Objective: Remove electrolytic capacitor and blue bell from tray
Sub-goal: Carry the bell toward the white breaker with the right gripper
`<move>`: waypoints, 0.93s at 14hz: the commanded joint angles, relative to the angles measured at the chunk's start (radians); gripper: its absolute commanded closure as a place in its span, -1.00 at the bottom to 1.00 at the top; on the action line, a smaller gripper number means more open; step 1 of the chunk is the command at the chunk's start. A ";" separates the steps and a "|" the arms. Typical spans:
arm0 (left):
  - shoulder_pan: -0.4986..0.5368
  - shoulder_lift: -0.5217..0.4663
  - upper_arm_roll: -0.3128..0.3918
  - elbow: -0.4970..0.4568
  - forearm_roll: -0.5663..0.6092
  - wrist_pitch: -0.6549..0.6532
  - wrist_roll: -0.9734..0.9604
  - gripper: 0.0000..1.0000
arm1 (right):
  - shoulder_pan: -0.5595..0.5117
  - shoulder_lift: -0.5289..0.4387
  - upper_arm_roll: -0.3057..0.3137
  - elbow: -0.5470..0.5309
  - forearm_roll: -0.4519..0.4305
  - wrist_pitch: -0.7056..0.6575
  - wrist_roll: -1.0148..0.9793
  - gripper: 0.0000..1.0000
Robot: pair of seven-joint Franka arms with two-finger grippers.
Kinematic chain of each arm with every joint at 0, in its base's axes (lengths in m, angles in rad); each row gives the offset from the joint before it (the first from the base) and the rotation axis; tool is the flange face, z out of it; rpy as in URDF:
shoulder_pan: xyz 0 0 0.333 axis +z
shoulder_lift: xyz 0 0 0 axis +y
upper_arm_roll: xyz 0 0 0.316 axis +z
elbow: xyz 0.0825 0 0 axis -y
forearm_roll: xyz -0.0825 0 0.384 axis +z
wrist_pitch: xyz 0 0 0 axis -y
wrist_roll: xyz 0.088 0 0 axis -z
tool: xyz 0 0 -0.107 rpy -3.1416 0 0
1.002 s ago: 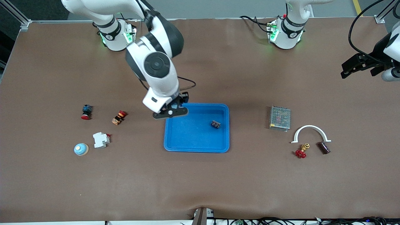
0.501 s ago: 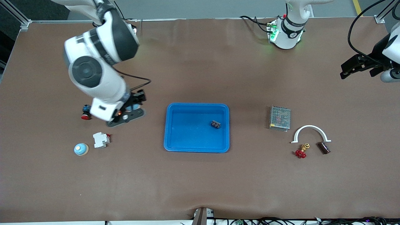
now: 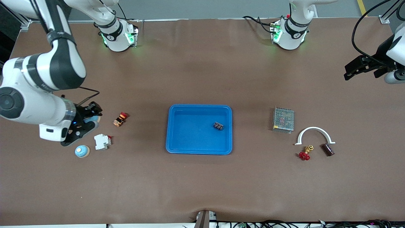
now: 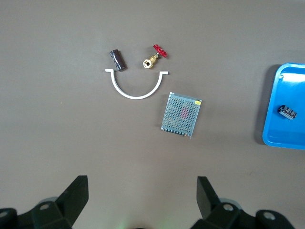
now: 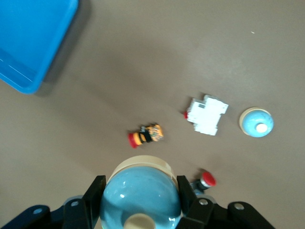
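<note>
Open table surrounds the blue tray (image 3: 198, 148) (small parts cluster toward both ends).

I see a glossy glazed bell (image 5: 140, 198), a smooth plastic tray (image 3: 198, 148) and a perforated metal box (image 4: 181, 114) on matt brown tabletop (image 3: 202, 183).

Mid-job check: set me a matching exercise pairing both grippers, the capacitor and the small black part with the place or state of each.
Things:
1. right gripper
2. left gripper
3. capacitor
4. black part

Places or states:
a. open, waiting over the table at the left arm's end
b. shut on a blue bell
c. in the blue tray
d. beside one end of the white arch

Pairs: 1-b, 2-a, 3-d, 4-c
</note>
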 commanded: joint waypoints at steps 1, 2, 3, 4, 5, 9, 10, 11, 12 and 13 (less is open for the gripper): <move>0.002 -0.007 -0.005 -0.005 0.010 0.003 -0.009 -1.00 | -0.064 -0.028 0.017 -0.106 0.014 0.074 -0.106 0.29; 0.002 -0.005 -0.007 -0.005 0.010 0.005 -0.009 -1.00 | -0.081 -0.032 0.017 -0.146 0.013 0.111 -0.130 0.29; 0.002 -0.005 -0.007 -0.007 0.012 0.005 -0.009 -1.00 | -0.098 -0.044 0.017 -0.196 0.013 0.162 -0.158 0.29; 0.002 -0.005 -0.007 -0.008 0.013 0.005 -0.009 -1.00 | -0.118 -0.063 0.017 -0.256 0.013 0.223 -0.192 0.29; 0.002 -0.004 -0.007 -0.008 0.013 0.005 -0.009 -1.00 | -0.133 -0.084 0.017 -0.324 0.013 0.287 -0.218 0.29; 0.002 -0.007 -0.005 -0.014 0.015 0.005 -0.009 -1.00 | -0.149 -0.152 0.017 -0.552 0.014 0.511 -0.236 0.28; 0.002 -0.007 -0.007 -0.016 0.015 0.005 -0.009 -1.00 | -0.149 -0.150 0.017 -0.586 0.014 0.554 -0.236 0.28; 0.002 -0.007 -0.005 -0.016 0.016 0.005 -0.009 -1.00 | -0.150 -0.150 0.017 -0.620 0.014 0.602 -0.238 0.28; 0.002 -0.005 -0.007 -0.017 0.018 0.005 -0.009 -1.00 | -0.150 -0.150 0.017 -0.658 0.013 0.655 -0.252 0.28; 0.002 -0.005 -0.005 -0.021 0.018 0.005 -0.009 -1.00 | -0.153 -0.150 0.017 -0.698 0.014 0.715 -0.265 0.27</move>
